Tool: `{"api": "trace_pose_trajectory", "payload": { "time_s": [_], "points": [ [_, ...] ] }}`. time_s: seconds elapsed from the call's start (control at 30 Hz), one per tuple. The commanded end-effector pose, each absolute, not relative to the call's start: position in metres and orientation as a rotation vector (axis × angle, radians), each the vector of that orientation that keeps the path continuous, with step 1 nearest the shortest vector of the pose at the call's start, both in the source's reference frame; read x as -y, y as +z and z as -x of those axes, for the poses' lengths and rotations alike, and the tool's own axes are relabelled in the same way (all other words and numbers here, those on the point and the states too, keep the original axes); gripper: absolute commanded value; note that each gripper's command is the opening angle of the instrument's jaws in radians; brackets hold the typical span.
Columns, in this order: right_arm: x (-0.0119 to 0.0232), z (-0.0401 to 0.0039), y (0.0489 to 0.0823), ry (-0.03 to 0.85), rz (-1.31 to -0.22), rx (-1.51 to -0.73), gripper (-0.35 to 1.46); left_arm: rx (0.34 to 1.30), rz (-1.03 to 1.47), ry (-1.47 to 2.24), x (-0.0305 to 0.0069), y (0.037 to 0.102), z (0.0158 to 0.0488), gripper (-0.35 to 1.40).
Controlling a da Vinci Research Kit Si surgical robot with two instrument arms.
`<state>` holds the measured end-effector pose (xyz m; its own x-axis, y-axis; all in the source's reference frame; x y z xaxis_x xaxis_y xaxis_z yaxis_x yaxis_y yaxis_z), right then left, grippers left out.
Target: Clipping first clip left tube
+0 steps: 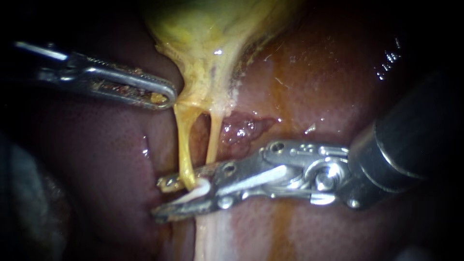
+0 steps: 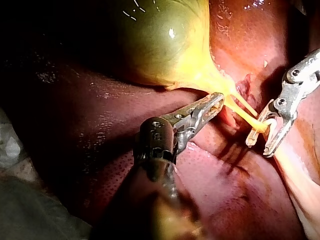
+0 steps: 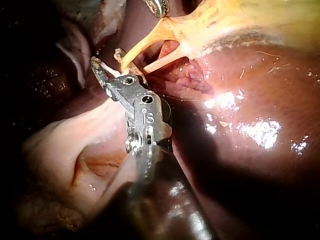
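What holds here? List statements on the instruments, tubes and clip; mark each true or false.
1. The right instrument's claw straddles the left tube. True.
2. The left instrument's claw grips the gallbladder where it narrows. True.
3. The white clip sits in the left instrument's claw. False: the right instrument's claw carries it.
4. The clip is clamped flat on the right tube. False: it stands open around the left tube; the right tube is bare.
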<state>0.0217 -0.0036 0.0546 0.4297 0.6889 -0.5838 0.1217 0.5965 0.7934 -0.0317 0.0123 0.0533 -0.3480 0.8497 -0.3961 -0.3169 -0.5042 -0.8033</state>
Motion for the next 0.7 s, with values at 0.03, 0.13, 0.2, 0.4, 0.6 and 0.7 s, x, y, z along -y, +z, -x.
{"api": "trace_pose_trajectory", "payload": {
  "time_s": [0.03,0.13,0.2,0.4,0.6,0.7],
  "points": [
    [0.0036,-0.0216,0.0546,0.424,-0.895,-1.090,0.06,0.804,1.074,1.931,-0.0123,0.0533,0.0318,-0.35],
    [0.0036,-0.0216,0.0546,0.428,-0.898,-1.088,0.01,0.803,1.074,1.931,-0.0123,0.0533,0.0318,-0.35],
    [0.0036,-0.0216,0.0546,0.437,-0.905,-1.082,-0.04,0.803,1.074,1.931,-0.0123,0.0533,0.0318,-0.35],
    [0.0037,-0.0211,0.0545,0.504,-0.958,-1.041,-0.35,0.803,1.074,1.931,-0.0122,0.0534,0.0318,-0.35],
    [0.0037,-0.0209,0.0546,0.488,-0.984,-1.031,-0.35,0.803,1.074,1.931,-0.0122,0.0534,0.0318,-0.35],
    [0.0037,-0.0208,0.0547,0.472,-0.993,-1.029,-0.35,0.803,1.075,1.931,-0.0123,0.0534,0.0318,-0.35]
  ]
}}
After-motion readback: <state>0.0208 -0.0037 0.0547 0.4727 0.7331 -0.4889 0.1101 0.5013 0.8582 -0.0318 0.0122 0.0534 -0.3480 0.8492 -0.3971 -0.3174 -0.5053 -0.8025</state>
